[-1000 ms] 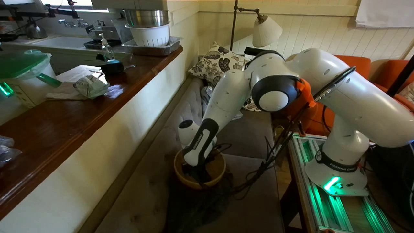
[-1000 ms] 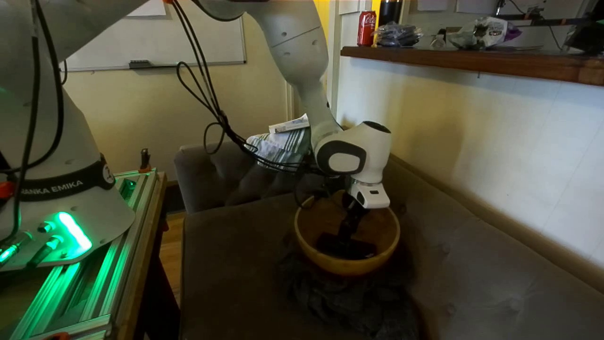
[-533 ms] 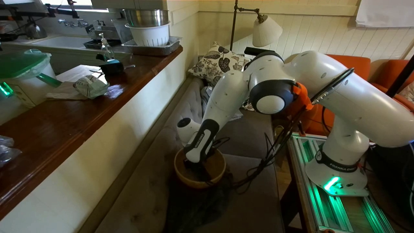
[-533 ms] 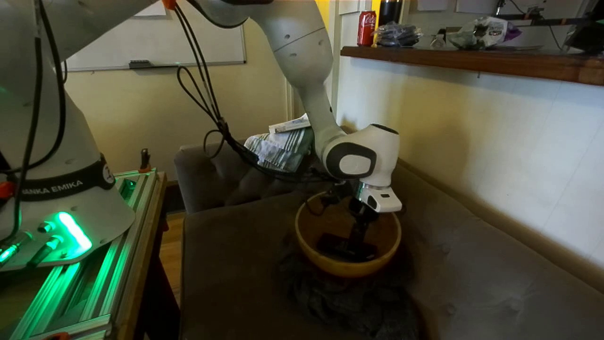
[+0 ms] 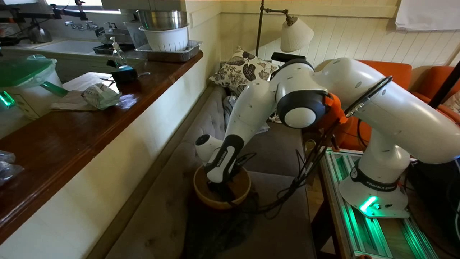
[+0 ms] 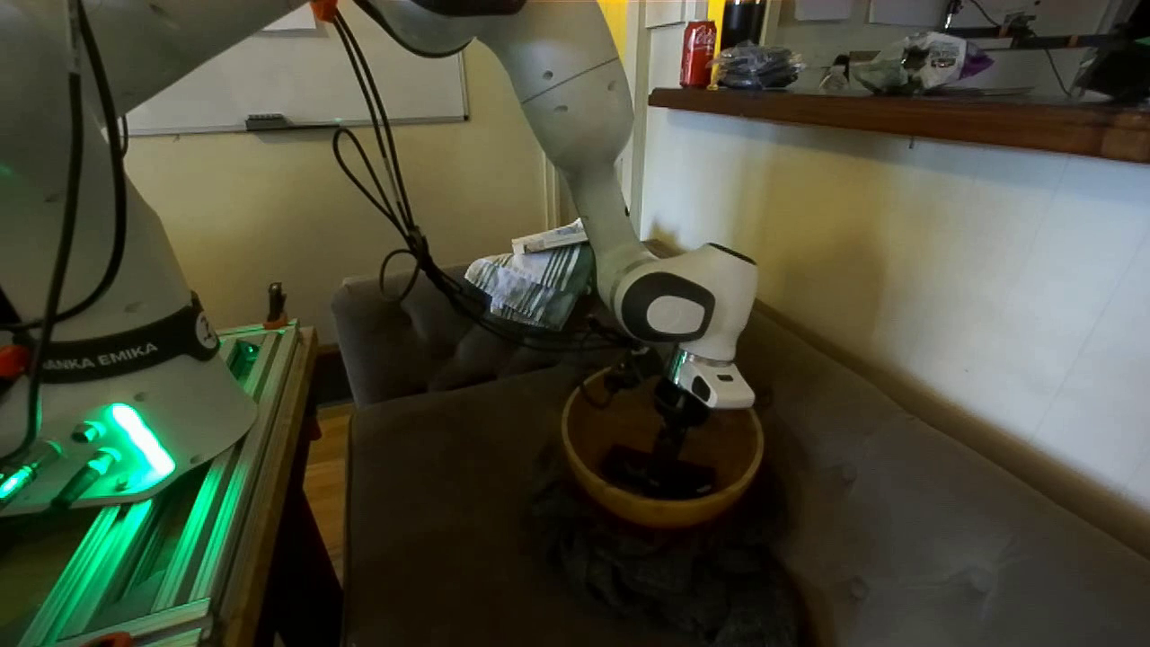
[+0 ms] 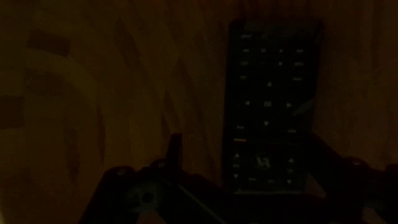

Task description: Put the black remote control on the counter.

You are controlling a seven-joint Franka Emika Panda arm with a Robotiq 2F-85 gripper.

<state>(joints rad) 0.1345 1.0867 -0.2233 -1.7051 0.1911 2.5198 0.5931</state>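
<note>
The black remote control (image 7: 270, 93) lies inside a tan wooden bowl (image 6: 660, 512), its buttons facing up in the dim wrist view. My gripper (image 7: 245, 140) reaches down into the bowl over the remote's lower end, jaws wide apart. There is a gap between the remote's left edge and the left finger (image 7: 176, 149). On the right, the other finger overlaps the remote's edge; whether it touches cannot be told. In an exterior view the remote (image 6: 696, 481) is a dark shape under the gripper. The glossy reddish-brown counter (image 5: 72, 144) runs along the wall above the sofa.
The bowl stands on a grey sofa (image 5: 280, 233) with dark cloth (image 6: 665, 575) around it. On the counter are a crumpled wrapper (image 5: 101, 96), a dark cup (image 5: 124, 75), a tray (image 5: 170, 54) with stacked bowls, and a red can (image 6: 698, 54). The counter's edge overhangs the cream panel.
My hand has shifted slightly within the bowl, toward the wall and then a little back, changing its tilt. The remote and the bowl look almost unmoved.
</note>
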